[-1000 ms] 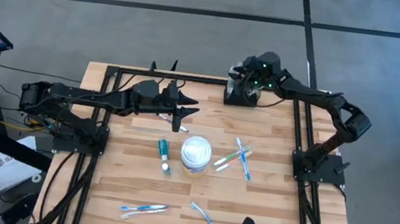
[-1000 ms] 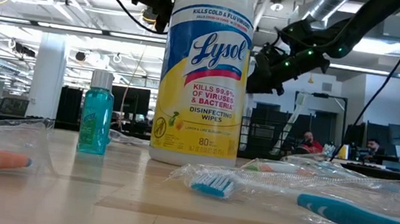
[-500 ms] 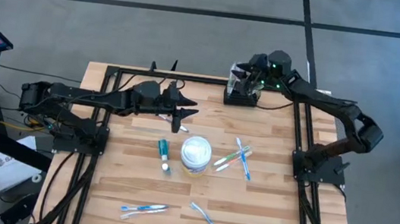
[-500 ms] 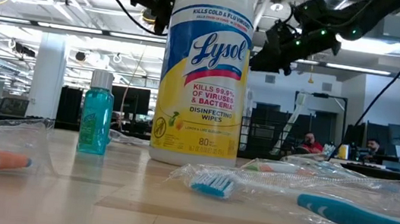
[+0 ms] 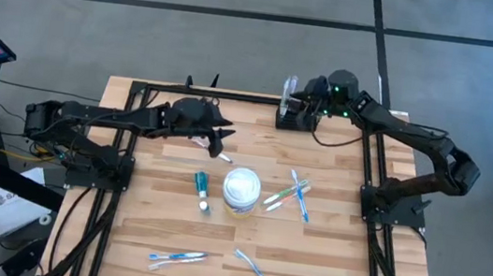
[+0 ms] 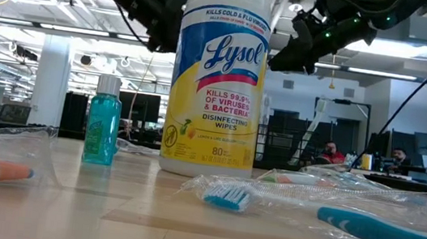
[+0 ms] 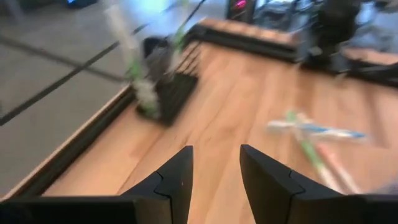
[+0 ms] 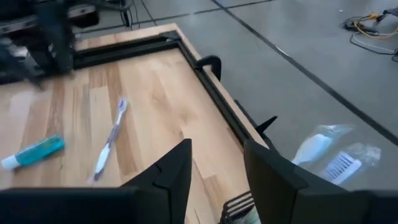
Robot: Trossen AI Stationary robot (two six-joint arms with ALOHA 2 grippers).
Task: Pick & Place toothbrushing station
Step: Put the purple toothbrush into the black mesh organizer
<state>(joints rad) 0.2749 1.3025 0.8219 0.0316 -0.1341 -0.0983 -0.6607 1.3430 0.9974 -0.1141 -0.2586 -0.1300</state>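
Toothbrushing station [image 5: 295,117], a small black rack, stands at the far edge of the wooden table [image 5: 330,224], well beyond the white Lysol wipes tub [image 5: 241,190]. Right gripper [image 5: 301,93] hangs just above the rack, fingers parted and holding nothing. Left gripper [image 5: 224,141] hovers to the left of the rack, beyond the tub, fingers also apart and empty.

Grey floor [image 5: 242,24] with dark seam lines surrounded the wooden table [image 5: 330,224]. Beyond it stood an open workspace: white column [image 6: 50,83], exposed ceiling ducts [image 6: 350,2], strip lights, seated people [image 6: 328,152] at desks.
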